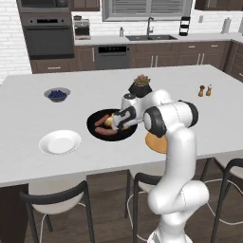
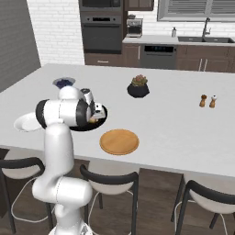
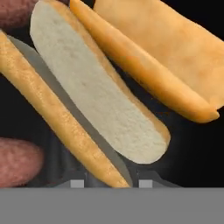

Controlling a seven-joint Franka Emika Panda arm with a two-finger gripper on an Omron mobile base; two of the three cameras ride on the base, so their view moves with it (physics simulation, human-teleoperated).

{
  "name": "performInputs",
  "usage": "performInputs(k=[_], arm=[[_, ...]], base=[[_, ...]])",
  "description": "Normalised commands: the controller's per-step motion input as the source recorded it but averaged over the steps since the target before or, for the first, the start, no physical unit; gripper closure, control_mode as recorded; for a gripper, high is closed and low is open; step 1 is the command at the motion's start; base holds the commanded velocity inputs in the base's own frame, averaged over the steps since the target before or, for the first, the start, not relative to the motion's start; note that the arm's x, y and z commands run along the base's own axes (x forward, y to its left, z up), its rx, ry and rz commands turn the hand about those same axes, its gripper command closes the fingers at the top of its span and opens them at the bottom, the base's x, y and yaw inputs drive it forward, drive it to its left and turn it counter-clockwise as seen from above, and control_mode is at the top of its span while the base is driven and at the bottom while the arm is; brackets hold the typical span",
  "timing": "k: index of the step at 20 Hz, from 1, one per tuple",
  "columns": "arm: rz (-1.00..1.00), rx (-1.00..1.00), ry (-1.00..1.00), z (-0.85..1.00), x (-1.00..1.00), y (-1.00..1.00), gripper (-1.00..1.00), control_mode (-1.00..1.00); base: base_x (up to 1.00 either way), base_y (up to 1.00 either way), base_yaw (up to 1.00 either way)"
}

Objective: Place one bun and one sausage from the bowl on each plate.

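Where the white arm bends down over the middle of the counter [image 1: 28, 99], the gripper [image 1: 115, 121] sits low inside the black bowl [image 1: 96, 129], right among the buns.

Bowl: wide, glossy, black; on the counter between the white plate [image 1: 60, 142] and the tan wooden plate [image 2: 119, 141]. Holds two reddish sausages [image 1: 104, 127] on its left side and buns under the gripper.

Buns, hand view: one split bun [image 3: 96, 94], pale cut face up, lies diagonally just ahead of the fingertips; a second golden bun [image 3: 175, 48] lies beside it toward the upper right. Parts of the sausages show at the left edge.

Gripper: jaws drawn narrow, one fingertip [image 3: 77, 183] either side of the near end of the split bun; whether they actually clamp it cannot be told.

White plate: raised rim, bare, near the front edge, left of the bowl.

Wooden plate: flat, bare, right of the bowl, partly hidden by the arm in the left base view.

Other items: small grey bowl of blueberries [image 1: 57, 94] behind the white plate; dark plant pot [image 2: 138, 86] beyond the bowl; two small shakers [image 2: 207, 101] well off to the right.
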Motion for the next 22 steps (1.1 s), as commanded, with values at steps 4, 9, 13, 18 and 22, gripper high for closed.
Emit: performInputs(k=[4,9,13,18,22], arm=[[0.00,0.01,-0.23,0.92,-0.91,-0.24,1.00,-1.00],[-0.11,0.09,-0.07,0.88,-1.00,-0.88,1.00,-1.00],[-0.23,0.07,0.11,0.40,-0.99,-1.00,1.00,-1.00],[-0.25,-0.04,0.42,-0.47,-0.29,-0.92,1.00,-1.00],[-0.05,-0.07,0.17,-0.54,0.04,-0.22,1.00,-1.00]], base=[[0.00,0.00,0.00],[0.00,0.00,0.00],[0.00,0.00,0.00],[0.00,0.00,0.00],[0.00,0.00,0.00]])
